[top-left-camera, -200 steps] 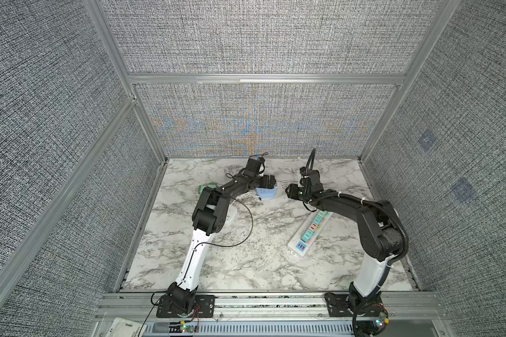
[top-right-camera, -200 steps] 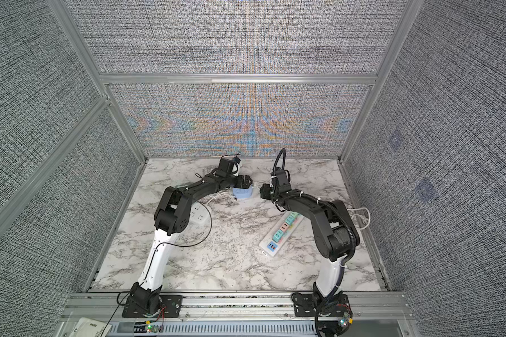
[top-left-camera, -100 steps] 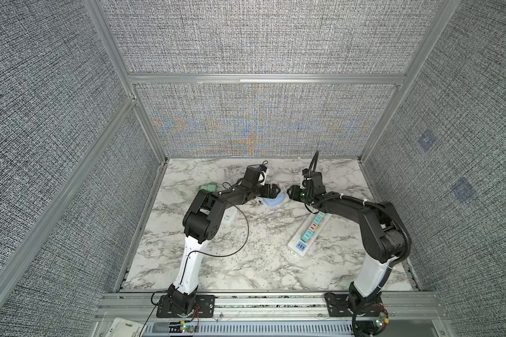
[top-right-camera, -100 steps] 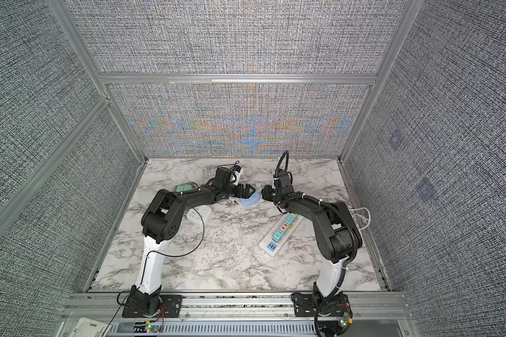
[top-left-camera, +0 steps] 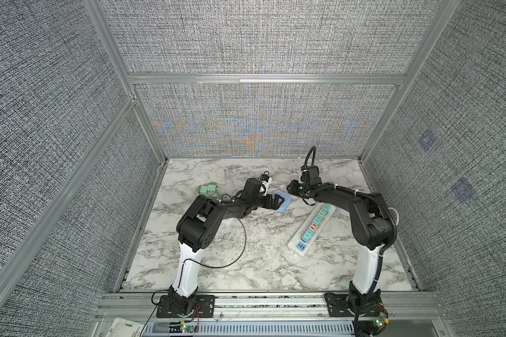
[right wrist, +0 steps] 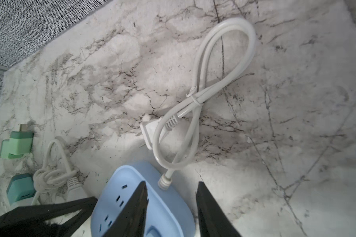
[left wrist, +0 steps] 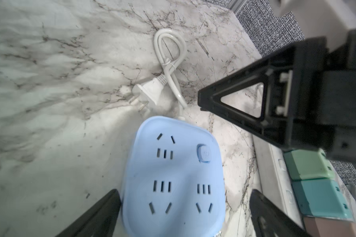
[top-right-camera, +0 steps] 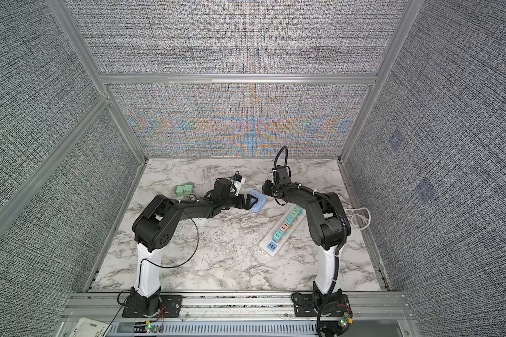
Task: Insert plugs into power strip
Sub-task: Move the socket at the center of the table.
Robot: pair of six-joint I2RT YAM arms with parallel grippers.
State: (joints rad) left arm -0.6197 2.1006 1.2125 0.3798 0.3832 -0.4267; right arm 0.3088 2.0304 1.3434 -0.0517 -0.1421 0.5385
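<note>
Open grippers at blue strip (left wrist: 173, 164)

Right gripper (right wrist: 171, 184) hovers open by the strip's corner; left gripper (left wrist: 184, 190) gapes astride it. Plugs (top-left-camera: 317, 221) line white strip (top-left-camera: 295, 251) at right; loose plugs (top-left-camera: 208, 189) lie rear-left. Bare marble (top-left-camera: 260, 262) spans the front.

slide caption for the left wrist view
Open left gripper straddles the empty blue power strip; plugs line the white strip beside.

The right pincer (right wrist: 171, 183) hides part of the white power strip; the picture edge cuts it and the pink plug (left wrist: 329, 227).
</note>
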